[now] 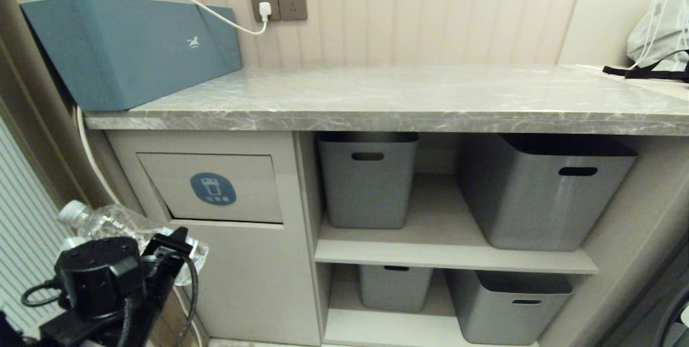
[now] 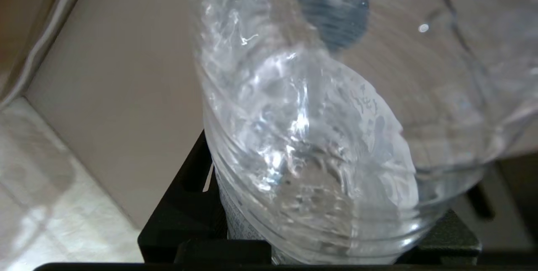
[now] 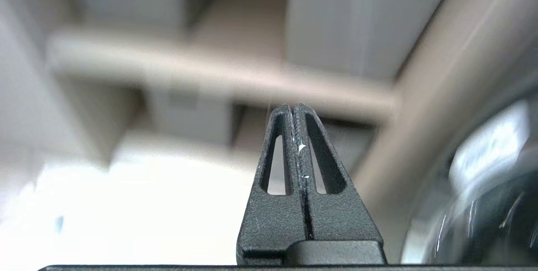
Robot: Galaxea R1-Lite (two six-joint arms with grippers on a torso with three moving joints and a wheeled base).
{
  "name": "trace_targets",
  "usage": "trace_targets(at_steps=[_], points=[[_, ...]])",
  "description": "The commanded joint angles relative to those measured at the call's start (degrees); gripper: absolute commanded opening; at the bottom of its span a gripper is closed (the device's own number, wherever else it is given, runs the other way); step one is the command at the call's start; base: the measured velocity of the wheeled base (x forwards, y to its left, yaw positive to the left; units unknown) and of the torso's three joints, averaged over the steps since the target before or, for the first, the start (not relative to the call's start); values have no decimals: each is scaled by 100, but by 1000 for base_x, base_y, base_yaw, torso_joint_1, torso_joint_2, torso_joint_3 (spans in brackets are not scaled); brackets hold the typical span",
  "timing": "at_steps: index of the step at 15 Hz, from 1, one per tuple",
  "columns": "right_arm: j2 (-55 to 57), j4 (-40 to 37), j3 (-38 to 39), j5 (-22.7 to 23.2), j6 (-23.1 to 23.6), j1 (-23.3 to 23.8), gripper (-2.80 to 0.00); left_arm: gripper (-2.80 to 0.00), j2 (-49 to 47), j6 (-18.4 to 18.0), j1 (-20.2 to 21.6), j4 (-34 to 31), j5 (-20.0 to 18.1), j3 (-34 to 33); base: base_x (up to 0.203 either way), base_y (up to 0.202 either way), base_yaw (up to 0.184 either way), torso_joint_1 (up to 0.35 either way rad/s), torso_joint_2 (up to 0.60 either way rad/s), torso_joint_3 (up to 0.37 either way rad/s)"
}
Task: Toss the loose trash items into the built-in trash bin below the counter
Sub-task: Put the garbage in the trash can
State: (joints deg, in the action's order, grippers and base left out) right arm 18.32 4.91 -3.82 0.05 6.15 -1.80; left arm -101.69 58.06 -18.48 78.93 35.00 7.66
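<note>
Bottle (image 1: 115,224) in left gripper (image 1: 177,253) fingers, just below bin flap (image 1: 212,188); right gripper (image 3: 293,109) fingers closed, empty.

We note a long grey marble-look counter (image 1: 409,97) running across beige cabinetry. At its far left end sits a long teal-blue box (image 1: 129,48), lying directly on the stone, a white cable (image 1: 215,11) running over it to a wall socket. At the far right end rests a white drawstring bag (image 1: 662,29) with a black strap (image 1: 643,71) beside it. Between them we see only stone. Under the slab, open shelves (image 1: 452,253) carry grey plastic tubs (image 1: 367,180): two on the upper shelf, two on the lower.
</note>
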Motion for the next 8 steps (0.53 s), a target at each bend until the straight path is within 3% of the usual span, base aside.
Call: trace_targets(at_steps=[1,5,8], points=[[-1531,-2015,-174,171,101,118,-280,-280,-168,269,358,44,-64,201,0,0,0,0,0,0],[-1831,-2099,-251,287,97,171,-280,-280,-598,1404,834,45,-305,1012,0,0,0,0,0,0],[-1832,-2099,-251,294,97,171,-280,-280,-1196,1848,905,42,-416,1680,0,0,0,0,0,0]])
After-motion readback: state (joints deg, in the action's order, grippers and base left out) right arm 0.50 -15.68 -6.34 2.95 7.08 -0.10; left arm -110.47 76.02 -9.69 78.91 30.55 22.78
